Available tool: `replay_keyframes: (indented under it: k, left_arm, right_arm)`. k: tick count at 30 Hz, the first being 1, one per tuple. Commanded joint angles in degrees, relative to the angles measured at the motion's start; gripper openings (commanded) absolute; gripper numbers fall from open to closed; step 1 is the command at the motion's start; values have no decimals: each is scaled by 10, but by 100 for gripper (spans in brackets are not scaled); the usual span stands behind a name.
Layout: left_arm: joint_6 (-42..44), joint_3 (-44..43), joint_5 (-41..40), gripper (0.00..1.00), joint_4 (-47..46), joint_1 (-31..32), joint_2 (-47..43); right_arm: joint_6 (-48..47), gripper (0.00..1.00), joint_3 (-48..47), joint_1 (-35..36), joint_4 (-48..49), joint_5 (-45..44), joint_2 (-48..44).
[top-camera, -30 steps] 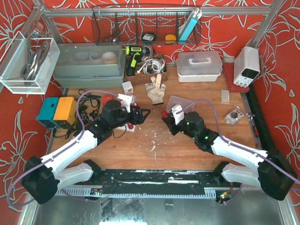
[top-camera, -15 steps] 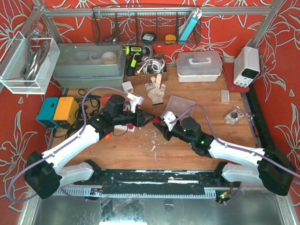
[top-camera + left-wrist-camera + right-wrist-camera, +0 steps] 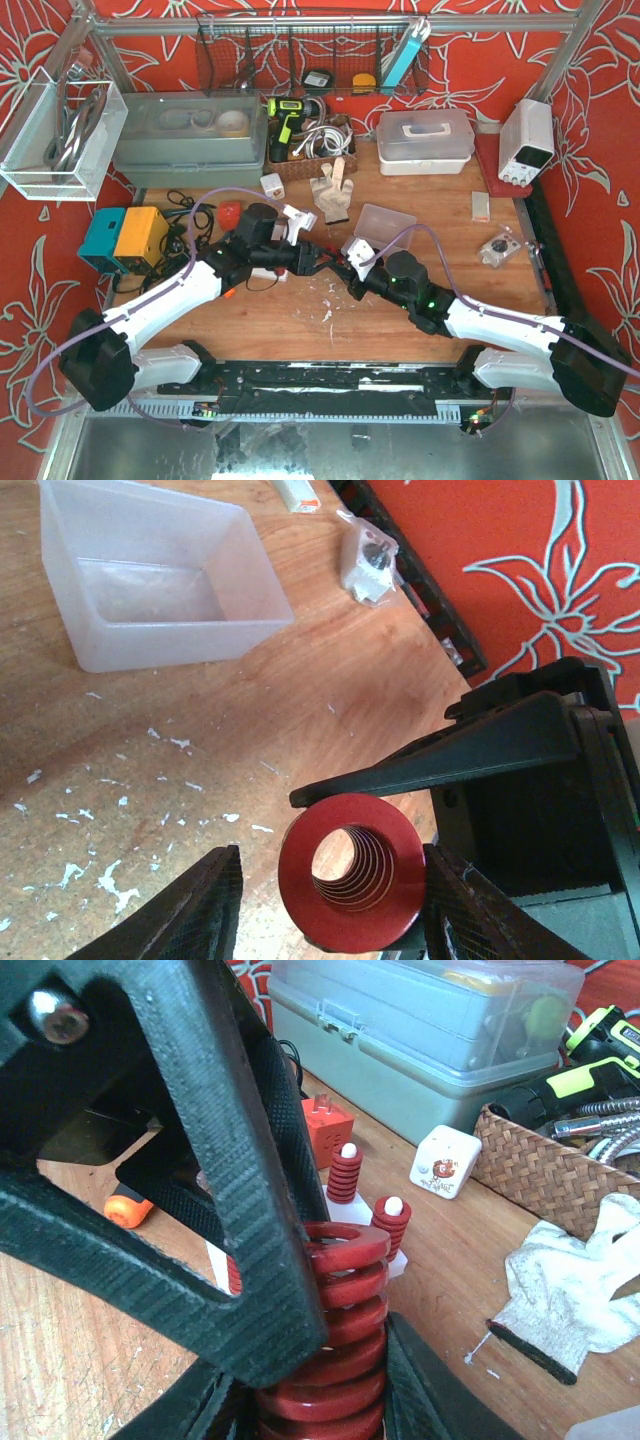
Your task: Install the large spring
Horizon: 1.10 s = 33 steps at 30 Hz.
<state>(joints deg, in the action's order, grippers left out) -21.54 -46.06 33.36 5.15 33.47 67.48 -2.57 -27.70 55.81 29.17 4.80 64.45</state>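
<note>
The large red spring [image 3: 335, 1345] lies roughly level in my right gripper [image 3: 315, 1400], which is shut on its coils near one end. In the top view the right gripper [image 3: 348, 268] meets my left gripper [image 3: 322, 258] at mid-table. The left wrist view shows the spring's end [image 3: 350, 875] end-on between the open left gripper's [image 3: 335, 880] fingers; the left finger [image 3: 200, 910] stands apart from it, the right one is close beside it. A left finger [image 3: 230, 1160] crosses in front of the spring. Behind it, a white base [image 3: 400, 1260] carries three small red springs [image 3: 345, 1173] on pegs.
A clear plastic tub [image 3: 385, 222] lies just behind the grippers. A white glove [image 3: 570, 1280], wicker basket [image 3: 560, 1160], white cube [image 3: 445, 1160], orange block [image 3: 325, 1118] and grey lidded box [image 3: 420, 1030] sit further back. A bagged part [image 3: 498, 247] lies to the right.
My left gripper has swung right and my right gripper has moved left with the spring; the two now meet, with the left fingers on either side of the spring's end.
</note>
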Motion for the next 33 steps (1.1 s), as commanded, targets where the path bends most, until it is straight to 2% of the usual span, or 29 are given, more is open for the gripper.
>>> replay_keyframes:
  k: [1, 10, 14, 17, 21, 25, 29, 33]
  left_arm:
    - [-3, -2, 15, 51, -8, 5, 4]
    - [-12, 2, 8, 44, -23, 5, 1]
    - [-16, 4, 3, 27, -32, 5, -2]
    - [-14, 9, -4, 15, -31, 5, -6]
    - [-11, 12, -33, 5, -22, 5, -22]
    - [-2, 13, -130, 0, 3, 4, -53]
    - [6, 24, -284, 0, 35, 2, -101]
    - [14, 42, -446, 0, 72, -4, -151]
  right_arm:
    - [-12, 11, -2, 6, 32, -11, -2]
    - [-15, 11, -5, 7, 32, -1, 7]
    - [-18, 15, -8, 8, 26, -2, 7]
    - [-18, 28, -7, 9, 24, -11, 4]
    - [-9, 53, -14, 9, 11, -30, 3]
    - [9, 88, -42, 9, -46, -84, 6]
    - [44, 98, -56, 6, -95, -175, -6]
    - [73, 99, -64, -2, -138, -242, -25]
